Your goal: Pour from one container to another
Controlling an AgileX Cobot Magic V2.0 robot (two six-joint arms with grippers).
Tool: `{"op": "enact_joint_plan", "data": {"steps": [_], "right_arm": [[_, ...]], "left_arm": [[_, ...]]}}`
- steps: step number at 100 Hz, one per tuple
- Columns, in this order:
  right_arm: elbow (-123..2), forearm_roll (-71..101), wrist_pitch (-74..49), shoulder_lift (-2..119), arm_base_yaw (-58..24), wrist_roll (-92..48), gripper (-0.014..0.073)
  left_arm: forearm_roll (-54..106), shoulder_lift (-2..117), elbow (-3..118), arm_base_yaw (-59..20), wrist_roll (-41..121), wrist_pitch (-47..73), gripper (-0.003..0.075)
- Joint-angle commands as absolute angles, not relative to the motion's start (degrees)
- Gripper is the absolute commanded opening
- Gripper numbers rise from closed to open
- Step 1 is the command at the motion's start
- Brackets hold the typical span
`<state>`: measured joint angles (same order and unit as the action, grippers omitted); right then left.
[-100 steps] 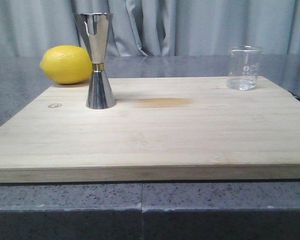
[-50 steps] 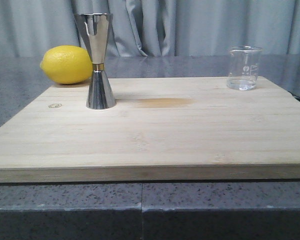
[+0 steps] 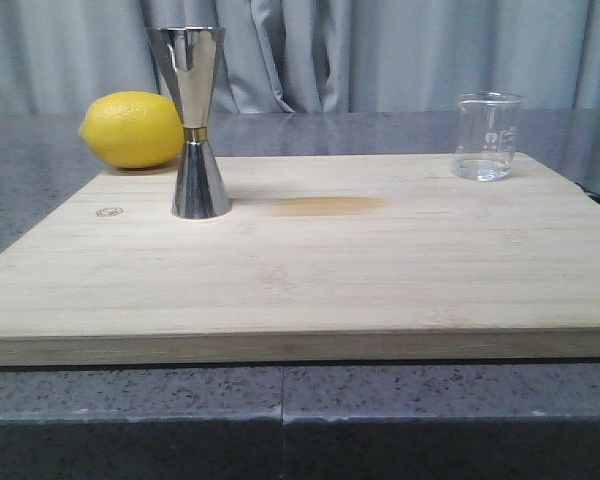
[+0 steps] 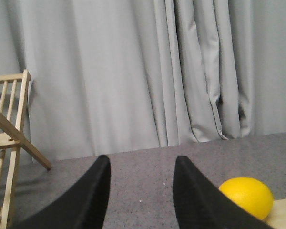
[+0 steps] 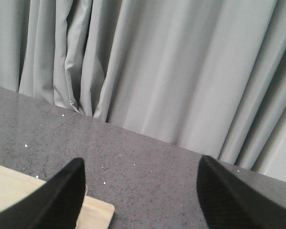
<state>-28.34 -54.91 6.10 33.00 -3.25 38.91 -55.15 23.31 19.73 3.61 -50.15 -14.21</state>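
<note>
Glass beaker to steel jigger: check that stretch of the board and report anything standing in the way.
Nothing visible does. Between the glass beaker and the steel jigger the wooden board holds only a flat brownish stain. The lemon sits behind the jigger.

Open board (image 3: 380, 270) between jigger (image 3: 198, 130) — beaker (image 3: 486, 136)

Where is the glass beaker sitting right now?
In the front view, the glass beaker stands upright at the far right corner of the wooden board, far across from the steel jigger and lemon on the left.
</note>
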Motion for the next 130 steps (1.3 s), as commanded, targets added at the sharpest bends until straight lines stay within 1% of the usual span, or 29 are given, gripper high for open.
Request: {"op": "enact_joint_plan", "data": {"steps": [1, 14, 19, 24, 43, 50, 62, 76, 83, 130], "right_arm": [[-28.5, -55.1, 7.1, 31.9, -3.0, 38.5, 0.0457], [-27.2, -55.1, 4.7, 30.4, -3.0, 38.5, 0.0455], [-27.0, -55.1, 4.6, 29.8, -3.0, 38.5, 0.0434], [-26.9, -55.1, 4.6, 29.2, -3.0, 38.5, 0.0393], [-26.9, -55.1, 4.5, 27.0, -3.0, 38.5, 0.0177], [-26.9, -55.1, 4.2, 26.7, -3.0, 38.5, 0.0112], [-26.9, -55.1, 3.4, 26.7, -3.0, 38.5, 0.0027], [-26.9, -55.1, 2.5, 26.7, -3.0, 38.5, -0.0045], [-26.9, -55.1, 2.5, 26.7, -3.0, 38.5, -0.0057], [-26.9, -55.1, 2.5, 26.7, -3.0, 38.5, -0.0057]], "left_arm": [[-53.3, 23.6, 20.0, 3.7, -50.9, -18.2, 0.0261], [-53.3, 23.6, 19.8, 3.7, -50.9, -19.3, 0.0234], [-53.3, 23.6, 19.8, 3.7, -50.9, -19.5, 0.0219], [-53.3, 23.6, 19.8, 3.7, -50.9, -19.5, 0.0199], [-53.3, 23.6, 19.8, 3.7, -50.9, -20.2, 0.0122], [-53.3, 23.6, 19.8, 3.7, -50.9, -21.0, 0.0095], [-53.3, 23.6, 19.8, 3.7, -50.9, -21.3, 0.005], [-53.3, 23.6, 19.8, 3.7, -50.9, -21.3, -0.0002], [-53.3, 23.6, 19.8, 3.7, -50.9, -21.3, -0.002], [-53.3, 23.6, 19.8, 3.7, -50.9, -21.1, -0.0019]]}}
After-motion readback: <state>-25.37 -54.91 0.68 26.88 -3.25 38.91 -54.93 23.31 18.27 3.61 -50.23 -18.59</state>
